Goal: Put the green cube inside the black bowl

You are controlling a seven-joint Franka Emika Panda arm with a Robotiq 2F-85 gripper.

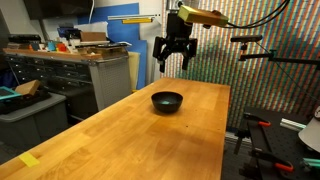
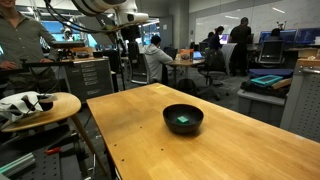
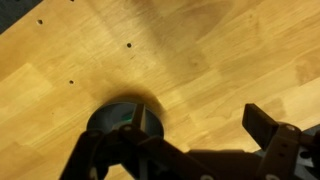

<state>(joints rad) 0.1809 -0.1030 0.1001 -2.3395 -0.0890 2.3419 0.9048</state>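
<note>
1. The gripper (image 1: pixel 172 64) is held high above the wooden bench (image 1: pixel 120 140), over the stretch near its far edge. Its jaws are spread apart and nothing is carried between them, which the wrist view confirms.
2. The black bowl (image 1: pixel 167 101) is set upright below the gripper, well in from both side edges and nearer the far edge than the near one.
3. The green cube (image 2: pixel 183 121) is seen in an exterior view lying inside the bowl, on its floor. In the wrist view the bowl's inside is largely hidden by the gripper's own body.
4. The placing is therefore judged done, and only the retreat is left.
5. That retreat is best made straight upward with the jaws held wide, so that the rim is not clipped and the bowl is not dragged toward an edge. Sideways travel is better saved until the bowl is well cleared.
</note>
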